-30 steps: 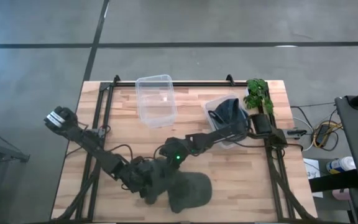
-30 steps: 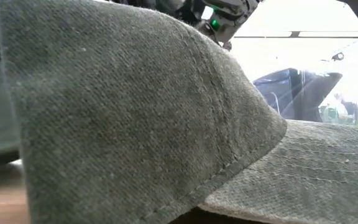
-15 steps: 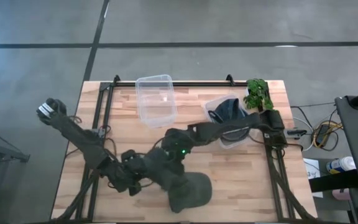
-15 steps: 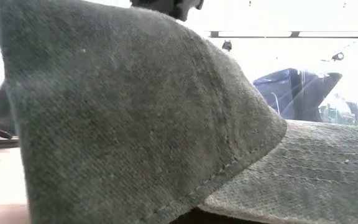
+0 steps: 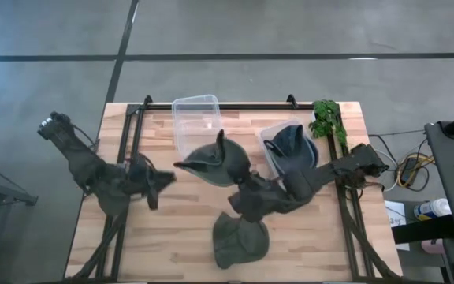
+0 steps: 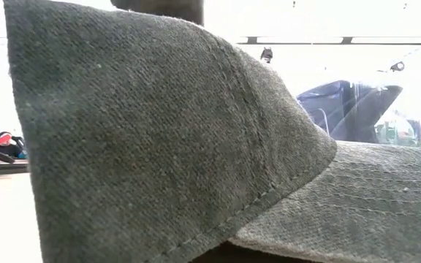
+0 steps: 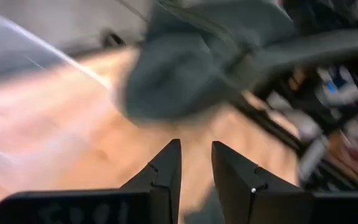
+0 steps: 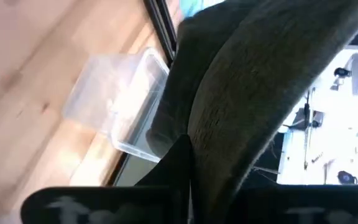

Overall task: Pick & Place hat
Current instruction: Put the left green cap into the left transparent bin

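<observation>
A grey-green hat [image 5: 213,163] is up in the air over the table's middle, beside the clear tub [image 5: 197,126]. My right gripper [image 5: 245,195] is shut on it; the right wrist view shows its cloth [image 8: 247,106] across the middle and upper right. A second grey-green hat [image 5: 240,241] lies flat on the table near the near edge and fills the low view [image 6: 159,146]. My left gripper [image 5: 158,181] hovers over the table's left part, open by a narrow gap [image 7: 196,168], holding nothing. My right gripper holds the lifted hat by its edge [image 5: 235,183] on the near right side, pinched between the two fingers, one finger [image 8: 180,163] showing dark against the cloth. The arm comes in from the table's right. The hat is lifted clear of the table and stands up from the fingers.
A second clear tub [image 5: 273,134] with a dark blue hat [image 5: 292,142] in it sits on the right, next to a green plant [image 5: 327,118]. The black frame rail [image 5: 211,105] runs along the far edge. Bare wood lies between my left gripper and the resting hat.
My right gripper has risen from the near edge toward the far side, taking one hat up and clear of the other, which stayed on the table. My left gripper has drawn back from the hats toward the table's left and far side.
</observation>
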### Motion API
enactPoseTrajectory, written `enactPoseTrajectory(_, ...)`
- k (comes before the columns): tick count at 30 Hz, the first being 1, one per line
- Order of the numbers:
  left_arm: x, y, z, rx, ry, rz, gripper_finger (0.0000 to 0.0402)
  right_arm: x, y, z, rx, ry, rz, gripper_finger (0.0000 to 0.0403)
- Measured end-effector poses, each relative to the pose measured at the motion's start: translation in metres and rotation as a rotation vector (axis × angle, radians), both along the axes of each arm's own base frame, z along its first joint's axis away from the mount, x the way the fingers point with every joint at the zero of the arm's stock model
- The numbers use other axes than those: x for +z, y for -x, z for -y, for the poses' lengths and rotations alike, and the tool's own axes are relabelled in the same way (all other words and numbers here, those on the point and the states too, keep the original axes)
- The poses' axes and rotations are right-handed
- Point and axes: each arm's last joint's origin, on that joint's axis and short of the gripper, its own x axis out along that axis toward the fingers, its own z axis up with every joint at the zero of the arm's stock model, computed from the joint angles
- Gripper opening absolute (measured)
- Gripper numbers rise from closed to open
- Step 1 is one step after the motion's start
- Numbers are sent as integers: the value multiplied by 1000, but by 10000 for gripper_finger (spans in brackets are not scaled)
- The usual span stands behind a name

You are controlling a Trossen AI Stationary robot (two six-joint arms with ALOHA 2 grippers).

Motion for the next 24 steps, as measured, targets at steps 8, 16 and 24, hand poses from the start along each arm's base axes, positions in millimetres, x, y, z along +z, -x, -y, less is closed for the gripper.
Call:
enactPoseTrajectory(8, 7, 22, -40, 221, -78, 38, 82, 13, 33, -31, 86, 154, -38, 14)
enactPoseTrajectory(16, 4, 4, -66, 298, -49, -64, 82, 1, 37, -52, 265, 240, -153, 13)
enactPoseTrajectory(24, 0, -59, -54, -36, 81, -13, 83, 4, 31, -57, 313, 289, -125, 13)
